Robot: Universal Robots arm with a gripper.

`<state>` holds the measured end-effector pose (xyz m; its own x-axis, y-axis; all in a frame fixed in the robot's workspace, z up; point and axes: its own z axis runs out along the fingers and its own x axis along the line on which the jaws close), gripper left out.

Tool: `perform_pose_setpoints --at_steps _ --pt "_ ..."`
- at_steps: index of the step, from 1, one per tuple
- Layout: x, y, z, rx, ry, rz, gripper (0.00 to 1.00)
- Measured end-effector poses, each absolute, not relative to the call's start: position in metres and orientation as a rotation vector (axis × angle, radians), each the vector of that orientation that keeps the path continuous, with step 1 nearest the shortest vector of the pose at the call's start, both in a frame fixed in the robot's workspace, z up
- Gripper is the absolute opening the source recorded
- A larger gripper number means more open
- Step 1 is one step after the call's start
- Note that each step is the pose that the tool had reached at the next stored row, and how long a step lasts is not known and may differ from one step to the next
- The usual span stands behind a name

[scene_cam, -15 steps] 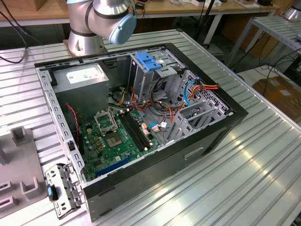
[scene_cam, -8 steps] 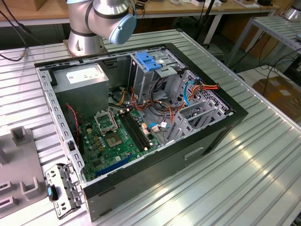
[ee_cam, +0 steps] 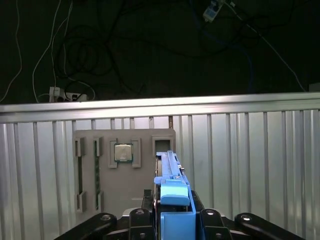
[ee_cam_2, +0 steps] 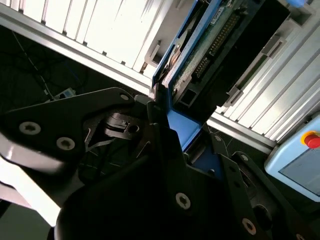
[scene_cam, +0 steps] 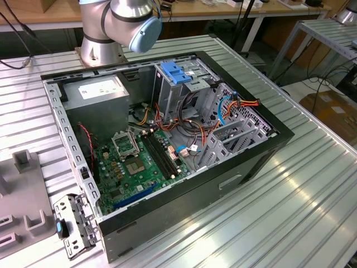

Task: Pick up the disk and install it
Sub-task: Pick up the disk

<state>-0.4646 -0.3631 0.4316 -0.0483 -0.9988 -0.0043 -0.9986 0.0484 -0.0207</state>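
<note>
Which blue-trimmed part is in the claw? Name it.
The disk: in both wrist views its blue rail stands gripped in the claw. The blue bracket sits atop the drive cage, away from the claw.

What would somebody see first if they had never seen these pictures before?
Probably the open computer case in the middle of the exterior view, with its green motherboard and tangle of coloured wires. In the first wrist view, the disk with its blue side rail stands edge-on in the claw, with a grey tray holding a processor chip beyond it.
</note>
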Motion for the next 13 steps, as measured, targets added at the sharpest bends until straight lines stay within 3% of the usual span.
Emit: perform_pose_setpoints --at_steps 13 --pt "-0.464 -0.363 0.463 -2.155 2.262 -0.019 0.37"
